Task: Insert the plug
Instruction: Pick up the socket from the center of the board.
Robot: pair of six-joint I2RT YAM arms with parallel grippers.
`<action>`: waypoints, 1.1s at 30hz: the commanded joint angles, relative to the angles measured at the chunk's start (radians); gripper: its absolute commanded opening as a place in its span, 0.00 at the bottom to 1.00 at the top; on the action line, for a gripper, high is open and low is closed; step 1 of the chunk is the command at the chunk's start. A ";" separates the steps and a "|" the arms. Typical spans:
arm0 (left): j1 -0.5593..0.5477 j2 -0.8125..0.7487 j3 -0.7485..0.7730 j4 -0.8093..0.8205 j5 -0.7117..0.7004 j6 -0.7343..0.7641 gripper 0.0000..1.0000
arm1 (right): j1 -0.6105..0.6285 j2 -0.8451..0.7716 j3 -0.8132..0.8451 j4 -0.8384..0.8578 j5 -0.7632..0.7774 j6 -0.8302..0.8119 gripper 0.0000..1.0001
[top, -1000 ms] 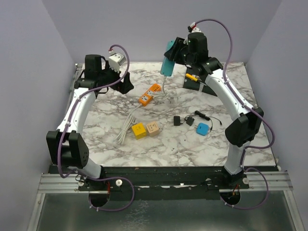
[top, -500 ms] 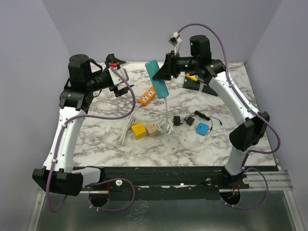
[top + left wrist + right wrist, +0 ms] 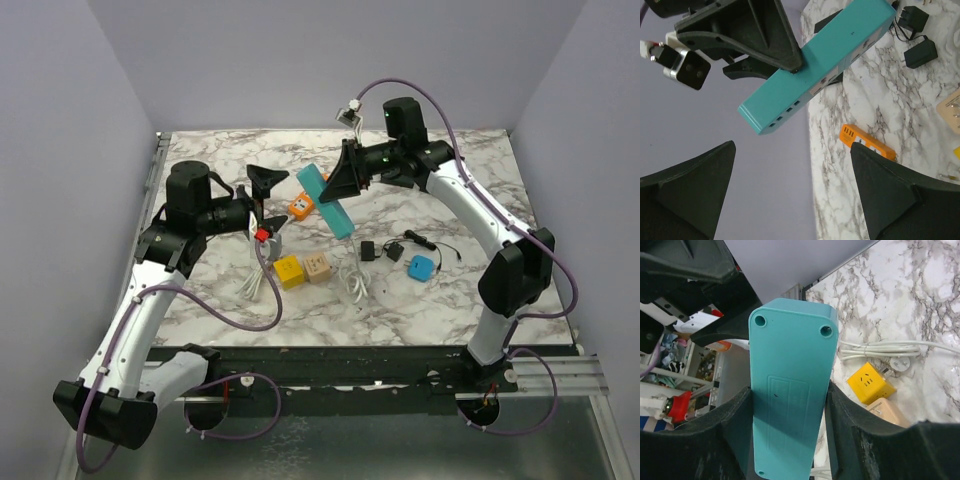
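Where the fingers of the right gripper [image 3: 340, 186] clamp a teal power strip [image 3: 331, 210] tilted above the middle of the worktop [image 3: 450, 300], the left gripper [image 3: 265, 205] faces it, spread wide and empty; the white plug [image 3: 899, 362] lies on the worktop beside a yellow cube [image 3: 288, 271].

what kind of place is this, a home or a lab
Most likely a robotics lab test cell: left arm and right arm bolted beside a marble-patterned table, plain lilac walls boxing it in, and a teal power strip and yellow cube adapter as practice pieces.
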 commanded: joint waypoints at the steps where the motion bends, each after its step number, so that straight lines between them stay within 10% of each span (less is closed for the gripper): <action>1: -0.031 -0.021 -0.050 -0.013 -0.012 0.316 0.99 | 0.035 -0.010 0.020 -0.017 -0.071 -0.022 0.16; 13: -0.078 0.004 -0.055 -0.107 -0.050 0.535 0.96 | 0.144 0.071 0.089 -0.242 0.003 -0.169 0.13; 21: -0.143 0.061 0.050 -0.515 -0.214 0.738 0.43 | 0.178 0.105 0.120 -0.249 0.029 -0.170 0.14; 27: -0.166 0.072 0.096 -0.628 -0.242 0.683 0.00 | 0.177 0.104 0.117 -0.229 0.123 -0.159 0.64; 33: -0.165 0.111 0.135 -0.635 -0.213 0.255 0.00 | 0.111 -0.018 0.003 -0.169 0.314 -0.115 0.99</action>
